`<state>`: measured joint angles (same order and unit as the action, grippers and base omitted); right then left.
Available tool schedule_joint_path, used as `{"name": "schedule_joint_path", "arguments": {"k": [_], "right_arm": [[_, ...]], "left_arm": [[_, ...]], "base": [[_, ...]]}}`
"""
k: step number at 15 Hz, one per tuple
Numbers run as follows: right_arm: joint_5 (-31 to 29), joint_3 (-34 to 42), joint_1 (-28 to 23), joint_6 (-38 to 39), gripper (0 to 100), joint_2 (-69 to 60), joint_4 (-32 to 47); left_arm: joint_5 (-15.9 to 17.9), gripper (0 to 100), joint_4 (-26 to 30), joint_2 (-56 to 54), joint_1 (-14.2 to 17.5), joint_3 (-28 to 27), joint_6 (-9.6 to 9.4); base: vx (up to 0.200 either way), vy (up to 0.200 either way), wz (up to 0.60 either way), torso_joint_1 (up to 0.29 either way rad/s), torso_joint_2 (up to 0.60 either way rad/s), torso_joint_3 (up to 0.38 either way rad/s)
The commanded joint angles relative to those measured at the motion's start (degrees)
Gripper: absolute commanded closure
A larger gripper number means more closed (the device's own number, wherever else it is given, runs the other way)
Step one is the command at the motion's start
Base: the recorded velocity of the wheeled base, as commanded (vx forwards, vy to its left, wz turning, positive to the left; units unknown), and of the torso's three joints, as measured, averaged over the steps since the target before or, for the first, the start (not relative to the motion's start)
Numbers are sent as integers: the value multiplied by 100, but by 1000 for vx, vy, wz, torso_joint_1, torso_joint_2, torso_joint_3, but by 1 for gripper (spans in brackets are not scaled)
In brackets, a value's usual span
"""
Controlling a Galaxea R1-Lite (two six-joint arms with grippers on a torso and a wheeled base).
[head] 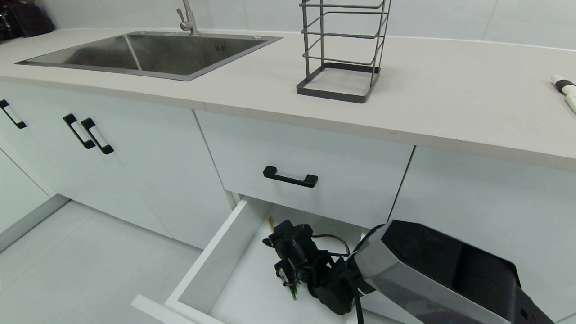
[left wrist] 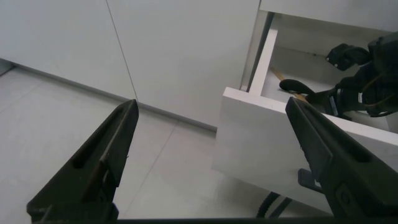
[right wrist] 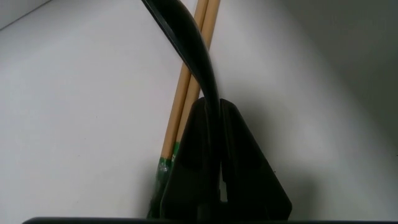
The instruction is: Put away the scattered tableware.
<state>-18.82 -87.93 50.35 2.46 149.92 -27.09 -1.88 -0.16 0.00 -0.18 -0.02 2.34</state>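
White kitchen counter (head: 450, 103) with sink (head: 148, 54) and wire rack (head: 342, 49), open lower drawer (head: 211, 265), right gripper (right wrist: 211, 109) inside it, clamped on black spoon (right wrist: 186, 37), wooden chopsticks (right wrist: 177, 118) alongside, left gripper (left wrist: 211, 106) spread wide, holding nothing, beside the drawer front.

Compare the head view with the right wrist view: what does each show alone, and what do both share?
Head view only: the sink, the wire rack on the counter, and the closed drawer's handle. Right wrist view only: the fingers' grip on the black spoon. Both: the right gripper, the black spoon, the chopsticks, and the open drawer's white floor.
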Motion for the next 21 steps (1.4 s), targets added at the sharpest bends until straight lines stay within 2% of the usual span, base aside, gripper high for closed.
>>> {"name": "schedule_joint_path", "arguments": {"k": [1, 6, 7, 12, 21], "right_arm": [[10, -5, 1, 0, 100, 72, 46], [54, -163, 1, 0, 100, 160, 37], [63, -163, 1, 0, 0, 152, 37], [-16, 4, 107, 0, 0, -218, 46], [-95, 1006, 529, 228, 0, -1650, -25]], "left_arm": [[3, 0, -2, 0, 1, 2, 3], [3, 0, -2, 0, 1, 2, 3], [3, 0, -2, 0, 1, 2, 3], [3, 0, -2, 0, 1, 2, 3], [-6, 0, -2, 0, 1, 2, 3]], "base": [[0, 0, 0, 0, 0, 0], [0, 0, 0, 0, 0, 0], [0, 0, 0, 0, 0, 0], [0, 0, 0, 0, 0, 0], [0, 0, 0, 0, 0, 0]]}}
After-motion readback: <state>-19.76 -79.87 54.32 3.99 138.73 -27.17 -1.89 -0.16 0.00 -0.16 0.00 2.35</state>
